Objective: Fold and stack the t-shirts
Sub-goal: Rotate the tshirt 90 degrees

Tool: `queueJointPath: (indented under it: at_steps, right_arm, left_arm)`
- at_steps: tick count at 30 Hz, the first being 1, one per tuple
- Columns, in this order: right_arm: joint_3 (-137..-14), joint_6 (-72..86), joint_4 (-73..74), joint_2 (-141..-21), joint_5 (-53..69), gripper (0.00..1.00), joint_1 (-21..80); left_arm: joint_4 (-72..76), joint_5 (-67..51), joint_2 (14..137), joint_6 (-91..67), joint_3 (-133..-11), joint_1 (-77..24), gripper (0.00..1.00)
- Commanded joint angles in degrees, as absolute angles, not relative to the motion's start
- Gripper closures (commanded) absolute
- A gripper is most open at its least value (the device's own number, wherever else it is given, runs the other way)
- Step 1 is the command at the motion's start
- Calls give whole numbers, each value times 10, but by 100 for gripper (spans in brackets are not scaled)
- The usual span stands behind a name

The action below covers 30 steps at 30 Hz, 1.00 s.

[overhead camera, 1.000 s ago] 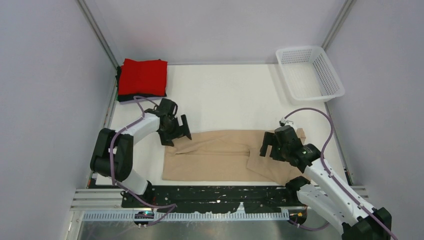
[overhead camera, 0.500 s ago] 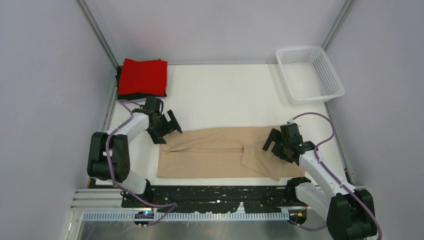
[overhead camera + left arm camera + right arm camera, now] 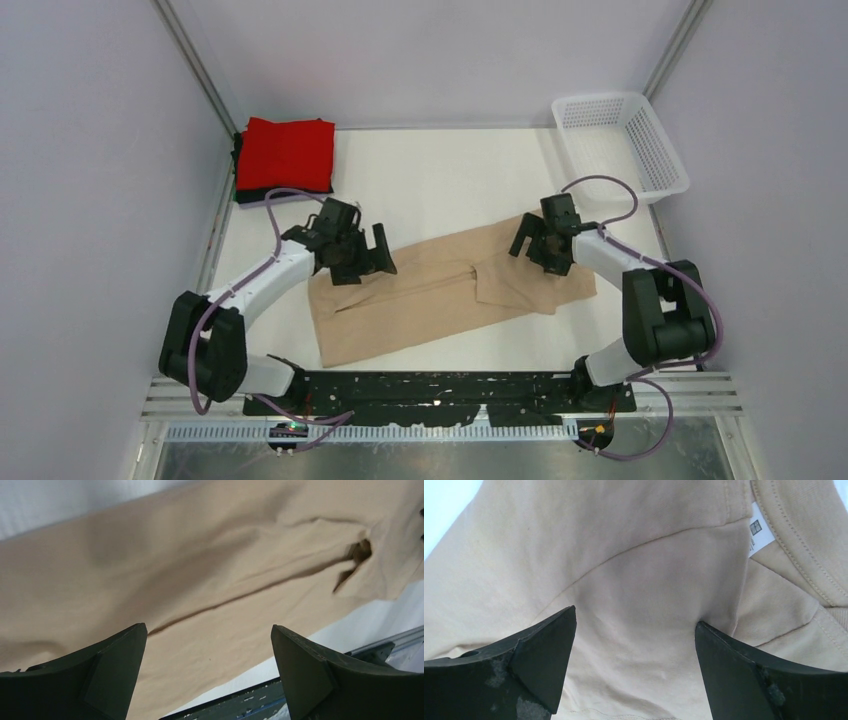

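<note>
The beige t-shirt (image 3: pixel 440 295) lies folded lengthwise in a long strip, slanted from near left to far right on the white table. My left gripper (image 3: pixel 362 264) is open over the strip's left end. In the left wrist view (image 3: pixel 207 630) its fingers stand wide apart with beige cloth (image 3: pixel 200 570) beneath them. My right gripper (image 3: pixel 540 255) is open over the right end. In the right wrist view (image 3: pixel 634 617) it hovers over the cloth (image 3: pixel 634 570) beside the collar and a white label (image 3: pixel 760 532). The red t-shirt (image 3: pixel 286 153) lies folded on a dark one (image 3: pixel 275 194) at the back left.
A white mesh basket (image 3: pixel 660 150) stands at the back right. The black base rail (image 3: pixel 430 392) runs along the table's near edge and shows in the left wrist view (image 3: pixel 240 707). Grey walls close in both sides.
The beige strip has swung from level to slanted, with its right end farther back. My right gripper moved back and left with it. My left gripper rose over the left end.
</note>
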State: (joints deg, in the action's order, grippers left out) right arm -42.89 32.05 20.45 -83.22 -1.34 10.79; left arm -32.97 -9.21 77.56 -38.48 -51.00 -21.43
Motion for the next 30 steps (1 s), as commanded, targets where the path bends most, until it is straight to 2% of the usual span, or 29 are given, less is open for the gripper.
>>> queueJointPath:
  at_steps: [1, 10, 17, 20, 26, 30]
  right_arm:
    - [-511, 312, 173, -948, 5, 5, 108]
    - [-700, 298, 238, -1084, 50, 5, 111]
    - [-861, 313, 261, -1205, 96, 4, 144]
    - [-940, 339, 255, -1262, 117, 4, 158]
    - [-1198, 378, 265, -1425, 130, 5, 171]
    - [-1277, 413, 215, -1487, 137, 5, 176]
  left_arm:
    - [-284, -158, 820, -371, -485, -239, 0]
    - [-279, -176, 844, -356, -391, -286, 0]
    - [-243, -227, 839, -403, -365, -371, 0]
    - [-195, -239, 836, -430, -381, -416, 1]
    - [-160, -209, 898, -444, -488, -460, 0]
    - [-134, -187, 925, -477, -526, -495, 0]
